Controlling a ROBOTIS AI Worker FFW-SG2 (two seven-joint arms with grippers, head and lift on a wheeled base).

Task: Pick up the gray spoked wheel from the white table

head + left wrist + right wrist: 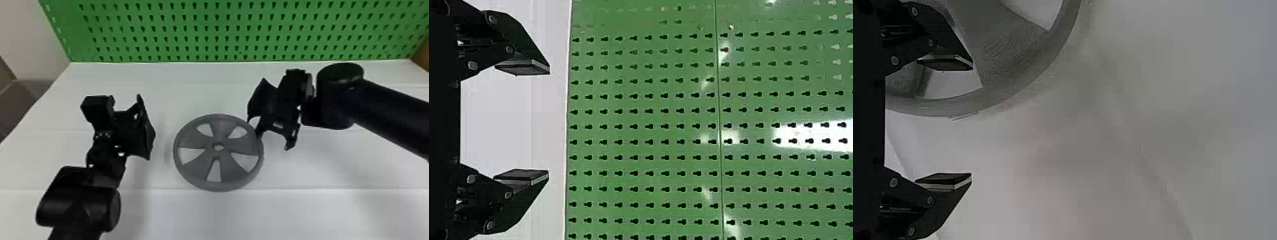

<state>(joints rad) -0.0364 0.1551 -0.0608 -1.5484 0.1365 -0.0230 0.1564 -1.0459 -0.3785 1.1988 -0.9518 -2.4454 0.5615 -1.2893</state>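
The gray spoked wheel (222,131) lies flat on the white tabletop (223,217), between the two end effectors; the left end effector (147,129), its fingers spread apart with nothing between them, is beside the wheel; the right end effector (270,127) also has its fingers apart, one overlapping the wheel's rim in its wrist view; a green pegboard (223,33) stands behind.
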